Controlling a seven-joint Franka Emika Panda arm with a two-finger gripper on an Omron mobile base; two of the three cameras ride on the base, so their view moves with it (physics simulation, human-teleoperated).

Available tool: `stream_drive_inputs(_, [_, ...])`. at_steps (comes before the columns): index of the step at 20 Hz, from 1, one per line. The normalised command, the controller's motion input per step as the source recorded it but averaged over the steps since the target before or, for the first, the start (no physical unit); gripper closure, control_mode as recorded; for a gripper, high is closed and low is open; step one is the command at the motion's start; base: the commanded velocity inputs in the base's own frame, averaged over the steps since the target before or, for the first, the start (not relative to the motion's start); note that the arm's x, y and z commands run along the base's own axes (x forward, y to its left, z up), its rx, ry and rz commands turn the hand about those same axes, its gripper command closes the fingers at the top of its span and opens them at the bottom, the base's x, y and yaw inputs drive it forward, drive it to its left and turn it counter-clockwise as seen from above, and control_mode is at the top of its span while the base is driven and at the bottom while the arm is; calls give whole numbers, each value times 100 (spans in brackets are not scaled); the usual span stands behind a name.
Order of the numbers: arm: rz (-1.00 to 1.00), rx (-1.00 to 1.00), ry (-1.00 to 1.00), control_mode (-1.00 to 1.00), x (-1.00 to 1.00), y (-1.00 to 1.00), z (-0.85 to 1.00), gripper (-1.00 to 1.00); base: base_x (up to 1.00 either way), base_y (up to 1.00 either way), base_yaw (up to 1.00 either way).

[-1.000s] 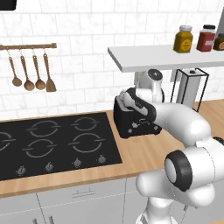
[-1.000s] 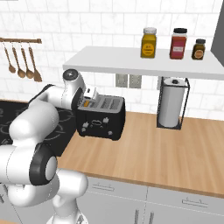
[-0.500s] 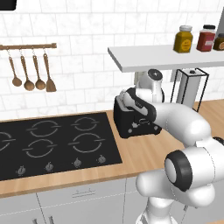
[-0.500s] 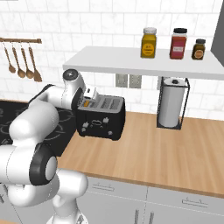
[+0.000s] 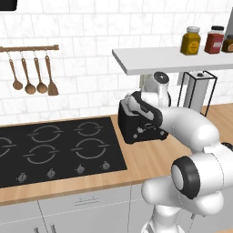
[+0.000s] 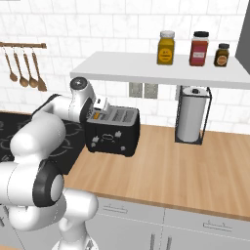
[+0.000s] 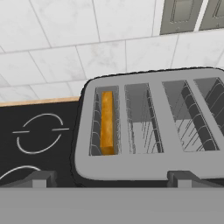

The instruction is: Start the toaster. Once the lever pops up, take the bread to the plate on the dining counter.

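toaster: black, on the wood counter right beside the stove
bread: hand view looks straight down on it, in the leftmost slot
claw: spread wide, holding nothing, just above the toaster's front edge
right base view: paper towel roll under the shelf

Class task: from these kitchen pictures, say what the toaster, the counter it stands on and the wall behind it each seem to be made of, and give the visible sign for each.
Toaster: a black, slightly glossy shell, perhaps plastic or painted metal; its slots hold thin grey wire racks, likely metal.
Counter: light wood, matte, with faint grain streaks.
Wall: white glazed-looking tiles with grey marbling and visible grout lines, probably ceramic or stone.
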Motion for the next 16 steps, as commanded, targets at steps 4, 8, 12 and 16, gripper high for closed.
stream_drive_inputs(4, [0,0,0,-100,0,0,0,-100,0,0,0])
stream_drive_inputs(8, [0,0,0,-100,0,0,0,-100,0,0,0])
stream_drive_inputs(12, [0,0,0,-100,0,0,0,-100,0,0,0])
stream_drive_inputs(16, [0,0,0,-100,0,0,0,-100,0,0,0])
